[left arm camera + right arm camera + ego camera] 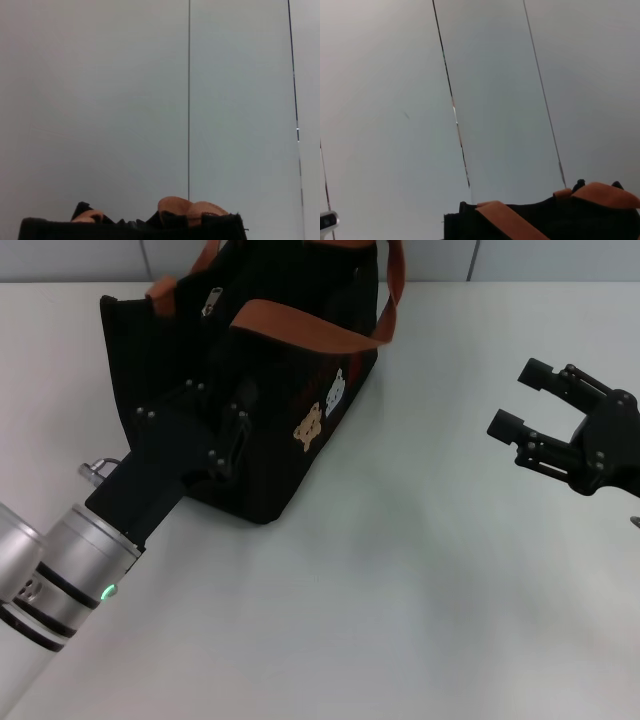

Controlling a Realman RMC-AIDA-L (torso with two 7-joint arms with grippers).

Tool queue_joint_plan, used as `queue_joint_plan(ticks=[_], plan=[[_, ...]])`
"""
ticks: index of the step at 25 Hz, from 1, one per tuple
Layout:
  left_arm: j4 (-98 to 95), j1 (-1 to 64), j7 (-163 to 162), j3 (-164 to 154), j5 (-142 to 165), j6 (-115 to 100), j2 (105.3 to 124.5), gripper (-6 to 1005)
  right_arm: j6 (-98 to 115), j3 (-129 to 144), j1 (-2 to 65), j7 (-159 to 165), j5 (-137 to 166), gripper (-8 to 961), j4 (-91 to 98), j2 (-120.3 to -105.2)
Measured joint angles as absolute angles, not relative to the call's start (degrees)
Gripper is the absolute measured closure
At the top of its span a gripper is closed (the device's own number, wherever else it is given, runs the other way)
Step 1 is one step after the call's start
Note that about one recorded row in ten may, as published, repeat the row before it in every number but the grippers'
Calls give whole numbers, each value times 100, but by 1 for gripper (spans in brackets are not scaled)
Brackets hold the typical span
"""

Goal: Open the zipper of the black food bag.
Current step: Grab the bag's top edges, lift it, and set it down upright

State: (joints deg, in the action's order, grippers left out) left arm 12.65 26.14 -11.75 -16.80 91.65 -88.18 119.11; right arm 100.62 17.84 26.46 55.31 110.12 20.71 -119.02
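Observation:
The black food bag (285,465) stands on the white table at the back left, its tan and white bear patches (320,412) facing me. Two orange-brown straps (300,318) arch over its top. On the top, near the far left end, lies the zipper's small silver pull tab (211,302). My left gripper (232,428) rests against the bag's near left end, black on black. My right gripper (522,398) hovers open far to the right, holding nothing. The bag's top edge also shows low in the left wrist view (130,231) and in the right wrist view (545,220).
A small silver metal piece (97,470) sticks out beside the left arm at the bag's near corner. White tabletop (400,590) spreads in front of and to the right of the bag. A grey panelled wall (150,100) stands behind.

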Motion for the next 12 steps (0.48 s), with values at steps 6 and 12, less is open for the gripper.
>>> queue_joint_plan(ticks=[6, 12], plan=[[1259, 2576, -1176, -1678, 9165, -8882, 11899, 762, 10024, 1784, 2646, 5523, 10993, 119, 2015, -11907], [1257, 2575, -1177, -1678, 9185, -8931, 11899, 781, 10024, 1784, 2653, 5466, 10949, 119, 1970, -11909]])
